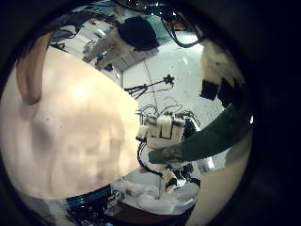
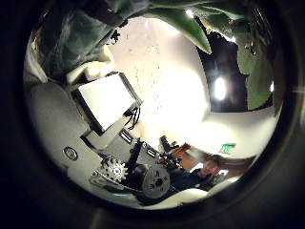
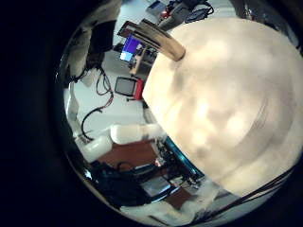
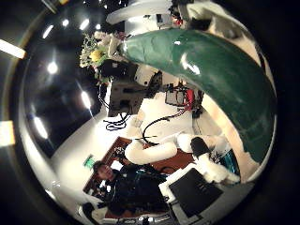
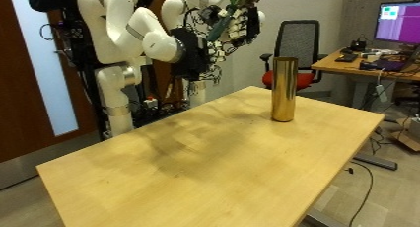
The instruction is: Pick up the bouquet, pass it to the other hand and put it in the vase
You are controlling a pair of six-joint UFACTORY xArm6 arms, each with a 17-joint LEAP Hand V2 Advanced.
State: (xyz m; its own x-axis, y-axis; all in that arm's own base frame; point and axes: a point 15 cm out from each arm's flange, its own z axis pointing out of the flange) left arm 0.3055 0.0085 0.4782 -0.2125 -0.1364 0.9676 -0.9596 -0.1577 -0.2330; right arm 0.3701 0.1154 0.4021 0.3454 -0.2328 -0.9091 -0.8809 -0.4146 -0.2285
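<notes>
A bouquet point(image 5: 245, 0) of green leaves and small flowers hangs high above the wooden table's point(image 5: 197, 153) far edge, between my two hands. My left hand point(image 5: 237, 30), the farther one, has its fingers curled round the stems. Just beside and below it is my right hand point(image 5: 200, 51); its fingers are too crowded to read. In the right thumb side palm view, a broad green leaf point(image 4: 206, 66) lies close across the palm. Beyond it a hand point(image 4: 120, 84) holds the flowers point(image 4: 96, 47). The tall gold vase point(image 5: 282, 89) stands upright on the table to the right of the hands in the outside view.
An office chair point(image 5: 302, 39) and a desk with a monitor point(image 5: 398, 20) stand behind the table's far end. The two white arms point(image 5: 131, 30) crowd the space over the table's back edge. A brown door point(image 5: 20, 79) lies behind them.
</notes>
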